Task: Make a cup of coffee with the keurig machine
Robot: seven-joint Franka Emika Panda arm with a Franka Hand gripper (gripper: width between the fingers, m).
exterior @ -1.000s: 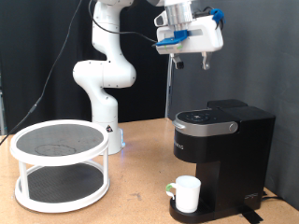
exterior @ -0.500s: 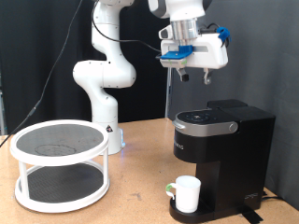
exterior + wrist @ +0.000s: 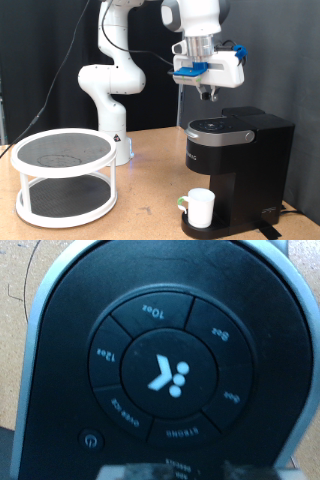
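The black keurig machine stands at the exterior view's right with its lid down. The white cup sits upright on its drip tray, under the spout. My gripper hangs a little above the machine's silver-rimmed top, fingers together and pointing down, holding nothing. The wrist view is filled by the machine's round control panel, with a ring of size buttons around a lit centre logo. My gripper just shows at the frame's edge.
A white round two-tier stand with dark mesh shelves stands on the wooden table at the exterior view's left. The arm's white base rises behind it. A small power button sits beside the button ring.
My gripper has come down and moved slightly towards the exterior view's right, turning as it went, and is now close above the machine's top. Cup and machine have not moved.
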